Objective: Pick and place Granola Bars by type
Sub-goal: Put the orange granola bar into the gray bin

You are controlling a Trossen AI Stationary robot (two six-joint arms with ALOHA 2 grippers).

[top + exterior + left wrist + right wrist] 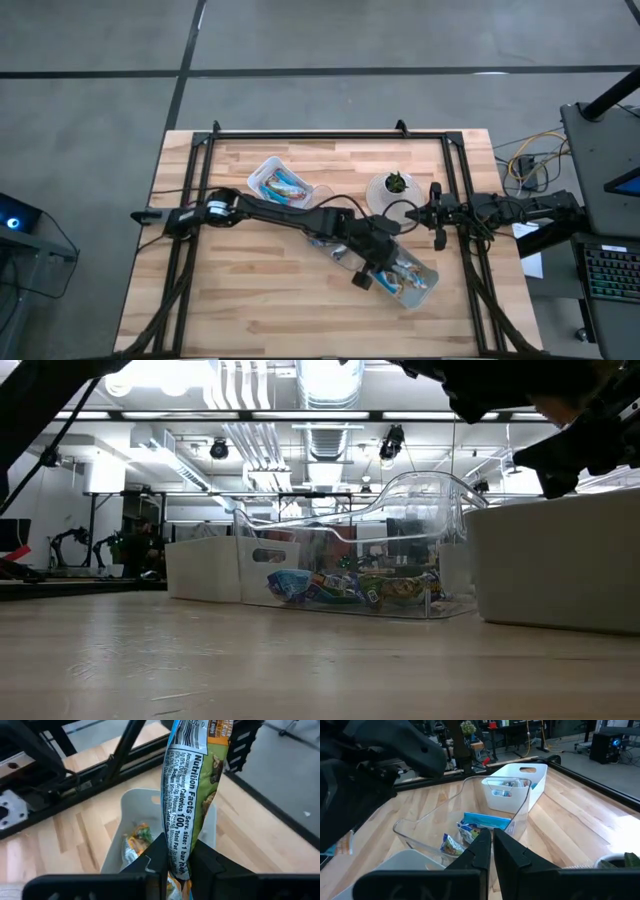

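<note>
My left gripper (362, 280) (179, 854) is shut on a granola bar (192, 785) in a greenish-tan wrapper, its nutrition panel facing the wrist camera. It hangs over the near-right white bin (425, 290) (150, 805), which holds more bars (136, 840). A clear tray (420, 832) (400, 510) at mid-table holds several bars (480, 825) (340, 588), one of them bright blue. The far white bin (262, 172) (532, 782) also holds bars (285, 184). My right gripper (437, 230) (491, 840) waits shut at the table's right. My left gripper pinches one end of the granola bar (178, 862) between its two fingers. The fingers slant downward and the bar runs on past the fingertips, roughly in line with them. The bar is lifted clear, above the white bin.
A small white pot with a green plant (393, 186) (625, 860) stands at the far right, near my right gripper. A black frame (330, 134) borders the table. Bare wood lies along the near edge and at the left.
</note>
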